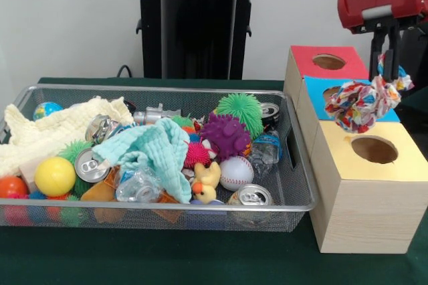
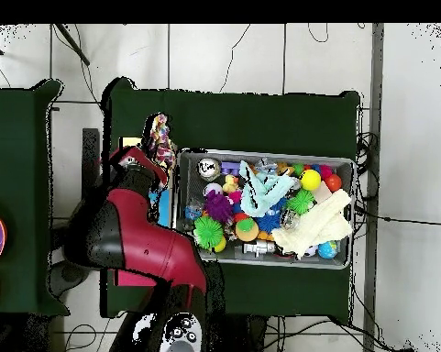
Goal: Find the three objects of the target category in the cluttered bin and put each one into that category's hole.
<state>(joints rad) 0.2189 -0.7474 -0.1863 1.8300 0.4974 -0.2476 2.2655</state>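
Note:
My gripper [image 1: 388, 71] hangs at the upper right, shut on a multicoloured confetti cloth [image 1: 363, 102]. The cloth dangles above the yellow-topped wooden box, near its front end. In the overhead view the cloth [image 2: 158, 137] shows left of the bin, at the end of the red arm. The wire mesh bin [image 1: 167, 89] holds a cream-yellow knitted cloth [image 1: 53, 126] at its left end; it also shows in the overhead view [image 2: 317, 225]. A second confetti cloth is not in view.
A red-topped box [image 1: 304, 57] and a blue-topped box [image 1: 314, 87] stand behind the yellow one. The bin also holds a pale teal cloth [image 1: 157, 154], silver cans [image 1: 89, 164], spiky balls [image 1: 226, 136], a baseball [image 1: 236, 172] and a yellow ball [image 1: 55, 176].

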